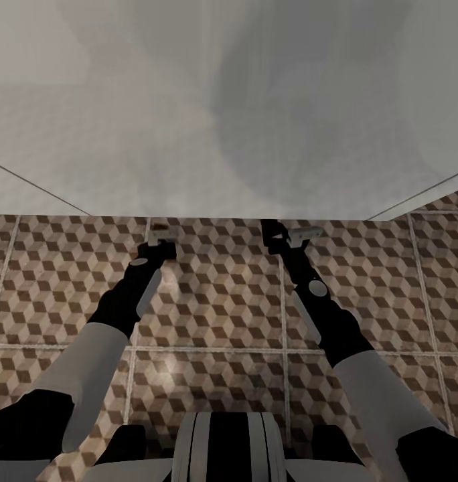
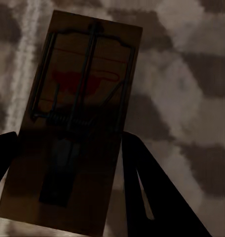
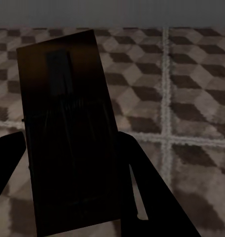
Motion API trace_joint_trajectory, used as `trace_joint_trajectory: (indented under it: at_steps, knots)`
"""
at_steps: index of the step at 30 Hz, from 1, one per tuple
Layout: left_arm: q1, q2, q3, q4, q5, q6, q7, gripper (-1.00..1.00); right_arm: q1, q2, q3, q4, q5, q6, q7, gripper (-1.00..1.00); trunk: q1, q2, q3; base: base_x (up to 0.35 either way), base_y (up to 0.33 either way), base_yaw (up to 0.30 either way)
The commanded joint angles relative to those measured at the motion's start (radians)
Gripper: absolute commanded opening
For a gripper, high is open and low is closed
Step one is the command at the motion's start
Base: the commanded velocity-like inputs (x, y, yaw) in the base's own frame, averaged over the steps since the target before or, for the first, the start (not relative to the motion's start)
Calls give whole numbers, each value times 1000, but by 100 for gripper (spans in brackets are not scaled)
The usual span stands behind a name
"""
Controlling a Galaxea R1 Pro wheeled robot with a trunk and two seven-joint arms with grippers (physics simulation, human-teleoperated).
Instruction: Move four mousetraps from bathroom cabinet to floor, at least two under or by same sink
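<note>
- The bathroom floor point(image 1: 209, 314), tiled in a brown, beige and white cube print with pale grout lines, spreads beneath me; past it a plain grey-white bathroom fixture rises.
- Nearest in my head view sits my own black-and-white trunk point(image 1: 225, 445), with both arms reaching forward over the tiles.
- My left gripper point(image 1: 163, 234) hangs near the near edge of the fixture. From the head camera I can make out only a small pale shape at its tip.
- My left wrist camera shows far more: a mousetrap point(image 2: 78, 118), a tan board with dark wire bar, coiled spring and red marking, sits between the two dark fingers point(image 2: 152, 192), which press against its long edges. Blurred floor tiles lie behind it.
- My right gripper point(image 1: 292, 235) hangs level with the left one, well apart from it.
- My right wrist camera shows a second mousetrap point(image 3: 68, 143), deep in shadow, gripped likewise between the closed-in fingers point(image 3: 147, 192), above sharper tiles and a grout crossing.
</note>
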Motion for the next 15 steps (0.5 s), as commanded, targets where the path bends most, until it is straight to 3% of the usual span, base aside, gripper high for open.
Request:
trace_joint_trajectory:
  at_steps: [1,10,15]
  knots:
    - [0,1,-4,-5,7,5,9,-100,0,-1,4,1,-10,-4,-4,-100,0,0,0,0,0,0]
    - [0,0,-4,-41,8,5,9,-100,4,0,4,9,-10,-4,-3,-100,0,0,0,0,0,0]
    - [0,1,-4,-56,8,5,8,-100,4,9,4,86,-10,-4,-3,-100,0,0,0,0,0,0]
